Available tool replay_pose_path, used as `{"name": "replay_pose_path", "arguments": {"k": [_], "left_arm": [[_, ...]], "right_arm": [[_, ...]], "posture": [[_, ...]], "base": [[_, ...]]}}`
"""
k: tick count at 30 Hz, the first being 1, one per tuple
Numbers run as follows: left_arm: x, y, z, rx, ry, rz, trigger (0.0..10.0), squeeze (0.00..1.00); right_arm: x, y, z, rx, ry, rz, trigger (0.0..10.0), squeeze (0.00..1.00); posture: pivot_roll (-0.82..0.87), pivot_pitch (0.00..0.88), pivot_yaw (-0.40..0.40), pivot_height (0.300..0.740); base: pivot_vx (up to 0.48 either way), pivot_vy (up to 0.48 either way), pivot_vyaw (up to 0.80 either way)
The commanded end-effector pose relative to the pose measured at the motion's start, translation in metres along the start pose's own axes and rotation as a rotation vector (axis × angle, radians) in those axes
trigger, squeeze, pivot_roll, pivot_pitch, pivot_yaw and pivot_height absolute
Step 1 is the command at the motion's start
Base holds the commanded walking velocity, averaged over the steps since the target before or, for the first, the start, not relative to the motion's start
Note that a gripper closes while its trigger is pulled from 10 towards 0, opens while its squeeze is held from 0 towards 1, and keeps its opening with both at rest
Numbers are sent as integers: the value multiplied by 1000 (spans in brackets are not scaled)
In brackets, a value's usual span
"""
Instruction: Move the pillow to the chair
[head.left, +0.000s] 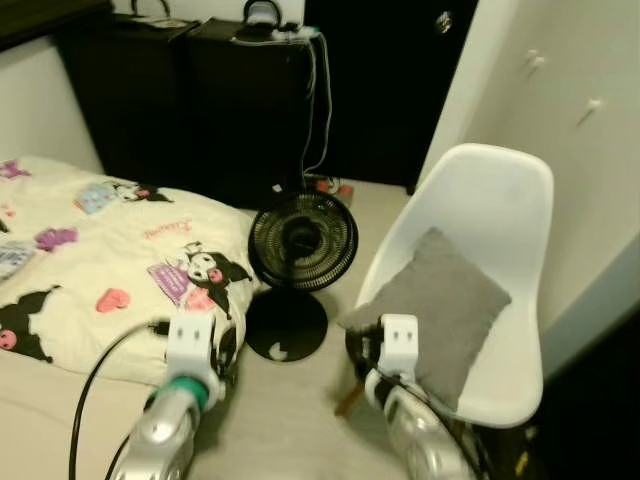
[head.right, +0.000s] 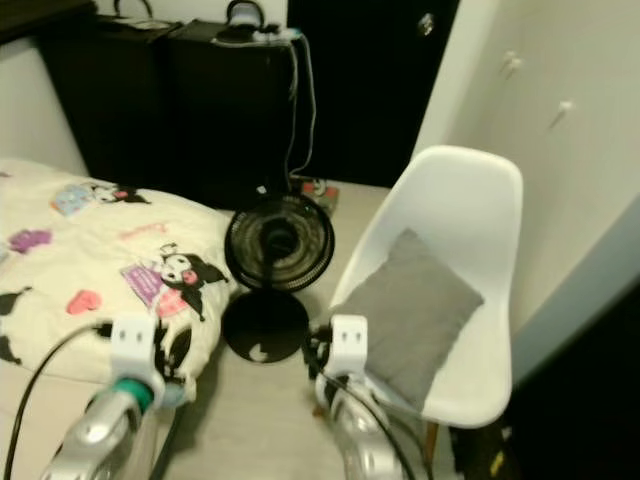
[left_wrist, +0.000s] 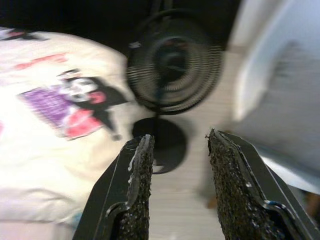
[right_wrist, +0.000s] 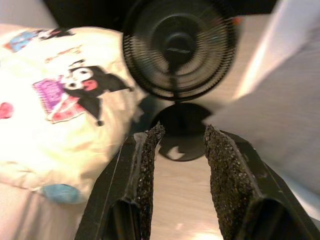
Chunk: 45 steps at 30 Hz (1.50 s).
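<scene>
Pale flooring is seen between a bed and a white chair, with dark cabinets ranged along the back wall. The left gripper is held with its jaws spread and nothing between them, above the floor near the bed's edge. The right gripper is likewise held with its jaws apart and empty, just beside the front edge of the chair. Ahead of both grippers a black floor fan is seen standing upright on its round base, between bed and chair. The grey pillow is found on the chair's seat, leaned back against the shell and tilted. To the left, the bed is covered by a cream blanket printed with cartoon figures. A cable is seen hanging down the cabinet front behind the fan.
</scene>
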<state>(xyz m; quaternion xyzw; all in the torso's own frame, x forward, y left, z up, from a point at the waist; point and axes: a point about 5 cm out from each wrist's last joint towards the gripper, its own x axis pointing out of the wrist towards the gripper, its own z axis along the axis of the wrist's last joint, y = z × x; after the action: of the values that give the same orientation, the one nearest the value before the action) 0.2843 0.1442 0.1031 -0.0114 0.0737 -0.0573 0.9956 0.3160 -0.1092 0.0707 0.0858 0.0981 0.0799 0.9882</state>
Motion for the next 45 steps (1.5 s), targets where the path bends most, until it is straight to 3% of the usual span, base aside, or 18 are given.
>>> {"name": "replay_pose_path", "arguments": {"k": [1,18,45], "left_arm": [[-1,1,-3,1,18,1,10000,0],[1,2,-2,1,19,0,10000,0],[4,-2,-3,28,46,-30,10000,0]], "right_arm": [[-2,-2,-7,11,25,-15,10000,0],[-2,-4,-7,19,29,-25,10000,0],[-2,-5,-8,26,28,-34,10000,0]], "posture": [[46,24,-11,740],[47,33,-4,740],[49,32,7,740]], "base": [[-266,0,0],[-265,0,0],[0,0,0]]}}
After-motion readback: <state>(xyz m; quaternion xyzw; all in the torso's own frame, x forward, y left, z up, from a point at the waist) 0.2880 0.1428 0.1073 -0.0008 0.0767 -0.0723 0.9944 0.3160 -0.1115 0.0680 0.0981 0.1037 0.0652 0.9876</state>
